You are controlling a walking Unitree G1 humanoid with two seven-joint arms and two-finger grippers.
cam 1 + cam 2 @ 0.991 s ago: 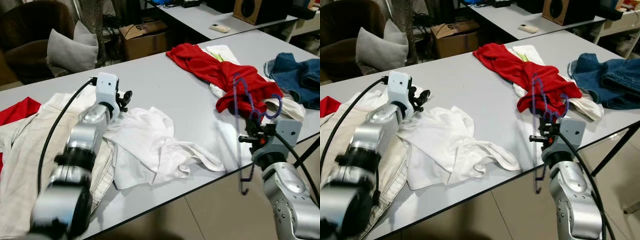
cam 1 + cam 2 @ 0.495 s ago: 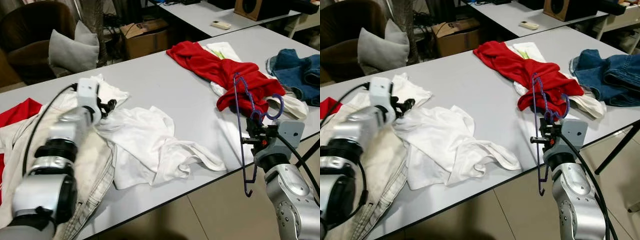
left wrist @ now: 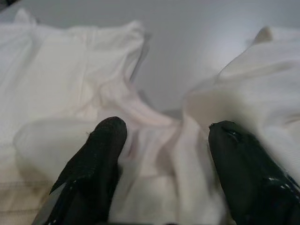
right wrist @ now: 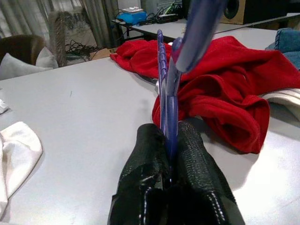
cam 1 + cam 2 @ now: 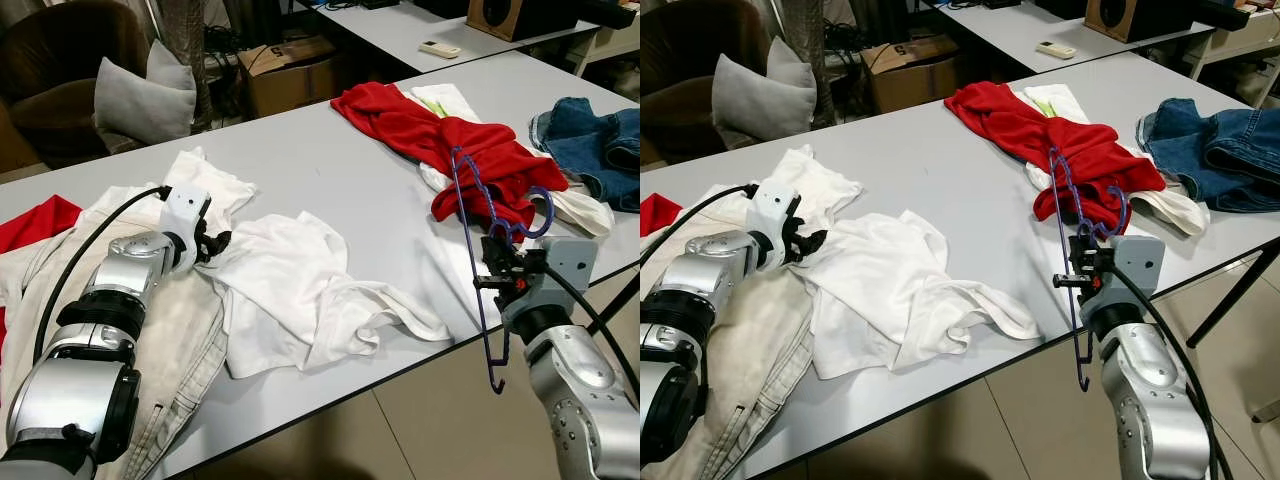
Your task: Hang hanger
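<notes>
Right pincer [image 4: 171, 154] clamps purple hanger [image 5: 470, 240] over grey table [image 5: 330, 170] (left pincer [image 3: 164, 154] spread on white shirt [image 5: 300, 290]).

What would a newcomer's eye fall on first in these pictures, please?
Probably the purple hanger, pinched upright in the right gripper at the table's near edge, before a red garment. Next, the left gripper, open over the crumpled white shirt.

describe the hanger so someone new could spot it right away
Start at the grey table and go to its near right edge. The purple hanger stands upright there, pinched in the right gripper, in front of red clothing; it is the only thin wire thing among cloth.
</notes>
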